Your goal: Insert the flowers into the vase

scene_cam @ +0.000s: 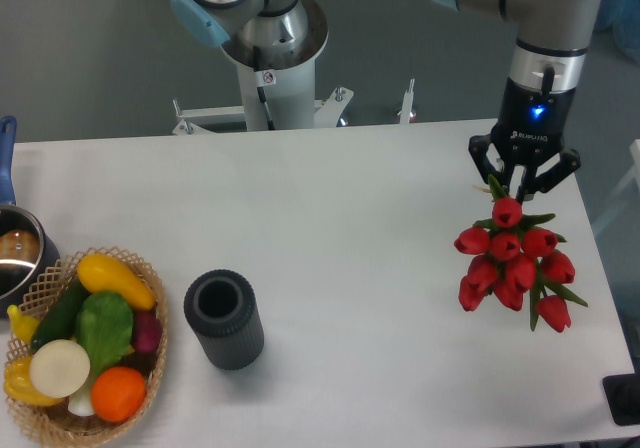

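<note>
Clamping the flowers (514,264) by their stems, the pincer (522,181) hangs well apart from the vase (224,319) and wicker basket (150,353).

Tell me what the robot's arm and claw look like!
The arm is a silver-grey tube with light blue caps at its joints. Its lower part is black with a small glowing blue light. The claw is black, with thin dark fingers spreading like a spider's legs.
</note>
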You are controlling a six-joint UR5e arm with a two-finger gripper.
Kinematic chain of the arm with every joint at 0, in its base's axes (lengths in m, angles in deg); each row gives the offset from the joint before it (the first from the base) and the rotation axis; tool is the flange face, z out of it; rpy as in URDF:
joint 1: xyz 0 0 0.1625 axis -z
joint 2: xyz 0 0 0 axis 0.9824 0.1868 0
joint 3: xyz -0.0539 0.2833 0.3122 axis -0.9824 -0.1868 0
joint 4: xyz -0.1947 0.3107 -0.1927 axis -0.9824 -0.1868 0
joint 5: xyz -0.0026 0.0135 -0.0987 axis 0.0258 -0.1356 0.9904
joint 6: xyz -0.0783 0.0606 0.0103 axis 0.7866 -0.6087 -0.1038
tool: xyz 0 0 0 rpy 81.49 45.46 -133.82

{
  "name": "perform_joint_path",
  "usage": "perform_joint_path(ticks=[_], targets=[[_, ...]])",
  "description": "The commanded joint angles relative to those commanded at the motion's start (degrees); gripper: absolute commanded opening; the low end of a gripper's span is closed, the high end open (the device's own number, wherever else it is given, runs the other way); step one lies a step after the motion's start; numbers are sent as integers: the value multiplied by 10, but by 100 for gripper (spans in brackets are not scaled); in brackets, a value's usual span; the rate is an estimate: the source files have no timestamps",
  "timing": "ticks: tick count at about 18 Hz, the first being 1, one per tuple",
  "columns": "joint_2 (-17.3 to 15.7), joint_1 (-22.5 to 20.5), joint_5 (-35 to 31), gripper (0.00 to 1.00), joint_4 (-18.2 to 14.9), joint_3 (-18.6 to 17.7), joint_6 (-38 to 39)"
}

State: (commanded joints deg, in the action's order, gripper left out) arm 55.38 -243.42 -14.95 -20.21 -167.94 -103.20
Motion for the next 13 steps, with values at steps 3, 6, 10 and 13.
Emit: perform_joint_path(ticks=[3, 6, 10, 13], targets=[[-1, 9, 48, 21, 36, 1, 13], [-5, 11, 109, 21, 38, 0, 18], [-7, 18, 184, 21, 42, -8, 18], [-10, 28, 263, 21, 43, -10, 13]])
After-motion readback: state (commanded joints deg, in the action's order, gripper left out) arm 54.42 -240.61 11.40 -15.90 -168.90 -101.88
